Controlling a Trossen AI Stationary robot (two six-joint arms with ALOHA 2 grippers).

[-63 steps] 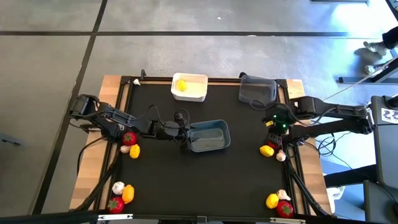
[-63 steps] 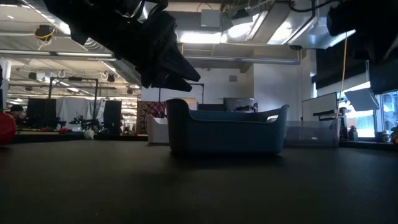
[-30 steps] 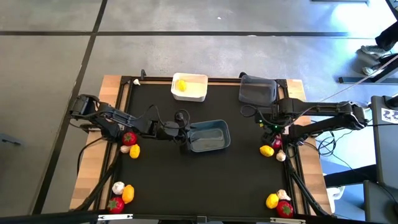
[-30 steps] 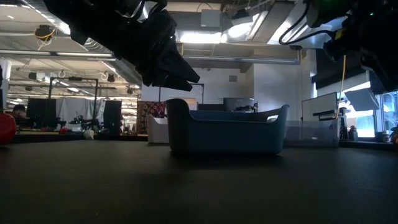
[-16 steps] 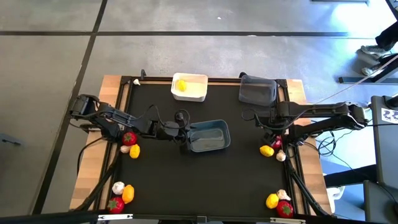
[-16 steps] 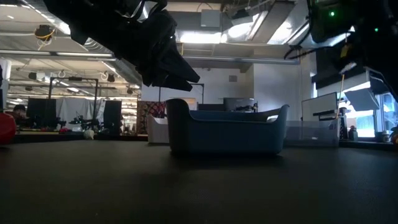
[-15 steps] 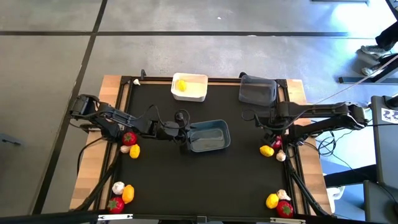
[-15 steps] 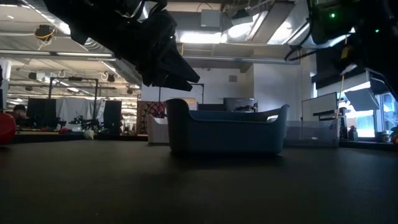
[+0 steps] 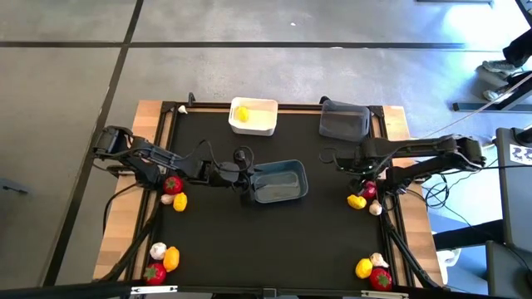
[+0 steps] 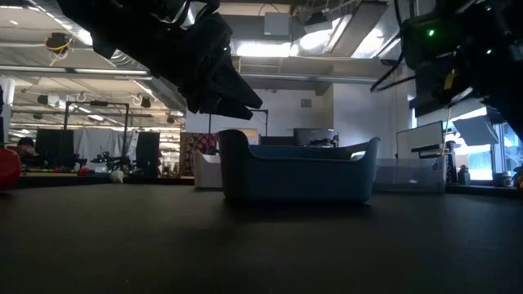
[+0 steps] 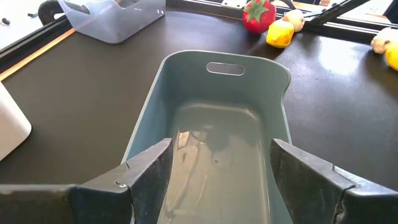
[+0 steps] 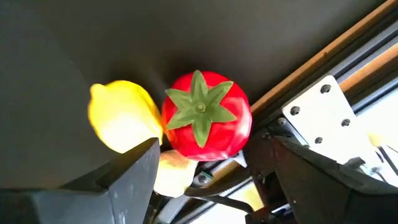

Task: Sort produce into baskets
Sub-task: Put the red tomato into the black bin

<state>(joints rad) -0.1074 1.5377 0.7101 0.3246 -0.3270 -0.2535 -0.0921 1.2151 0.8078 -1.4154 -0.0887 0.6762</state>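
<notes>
The right gripper's (image 12: 211, 168) two dark fingers (image 12: 134, 177) stand spread apart with nothing between them, directly above a glossy red plastic tomato with a green star-shaped top (image 12: 207, 117). A smooth yellow lemon-shaped piece (image 12: 122, 124) touches the tomato on one side, and a pale beige garlic-like bulb (image 12: 174, 171) lies against both. In the high view this small cluster sits at the right edge of the black table mat (image 9: 316, 241), against the dark metal frame rail (image 9: 391, 224).

The left gripper (image 11: 214, 180) also has its fingers spread wide and empty, one to each side over the near end of the blue-grey rounded-rectangular plastic basket (image 11: 224, 99). That basket stands near the middle of the mat, and nothing lies in it; its far wall has an oval handle slot.

The white rounded-rectangular basket (image 9: 253, 117) stands at the far edge of the mat and holds one yellow piece (image 9: 242, 113). The dark grey translucent basket (image 9: 344, 121) stands at the far right corner; no contents can be made out in it.

The remaining produce lies in loose groups on the mat. At the left edge, beside the left arm, are a red tomato (image 9: 172, 185), a whitish bulb (image 9: 167, 198) and a yellow-orange piece (image 9: 180, 201). At the near left corner are a white bulb (image 9: 156, 249), an orange piece (image 9: 171, 259) and a red one (image 9: 155, 272). At the near right corner are a yellow piece (image 9: 363, 267), a white bulb (image 9: 378, 261) and a red one (image 9: 381, 278).
</notes>
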